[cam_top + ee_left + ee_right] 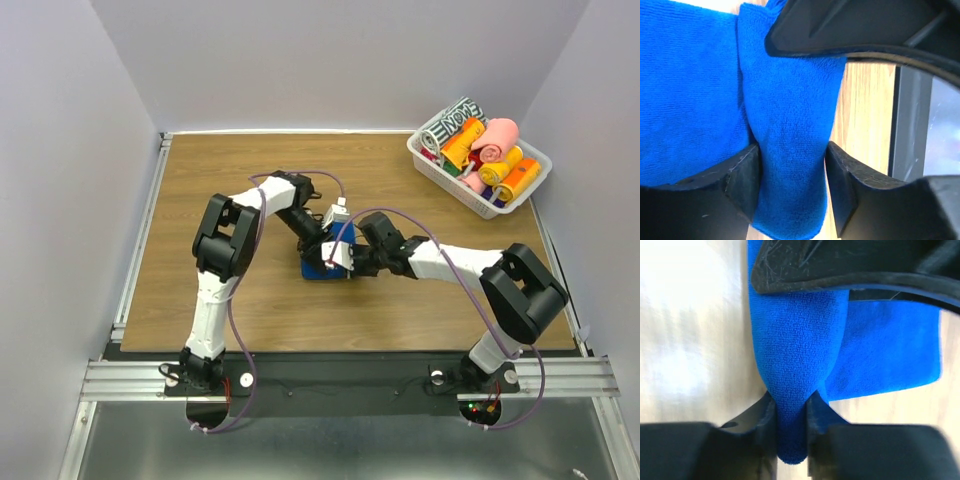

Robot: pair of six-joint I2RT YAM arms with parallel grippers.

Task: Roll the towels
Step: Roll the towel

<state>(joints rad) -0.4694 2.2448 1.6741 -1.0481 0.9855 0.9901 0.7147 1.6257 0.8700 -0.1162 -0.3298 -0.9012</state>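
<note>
Rolling step on blue towel (322, 268), middle of table (200, 180): right gripper (790, 410) pinches a thin fold tight, left gripper (792, 165) half-open around a thick fold, now opening; next move needs both turning evenly together.

Blue towel (312, 271) mostly hidden under left hand (323, 257), right hand (341, 265) — wrist views crop it; tabletop (690, 340) blurred.

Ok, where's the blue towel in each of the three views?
Top view: blue towel in the middle of the wooden table, partly hidden where both arms meet.
Left wrist: blue towel fills left and centre, one fold between the left fingers.
Right wrist: blue towel runs down the centre, its fold pinched by the right fingers.
Shared landmark: the wooden table under the towel.
</note>
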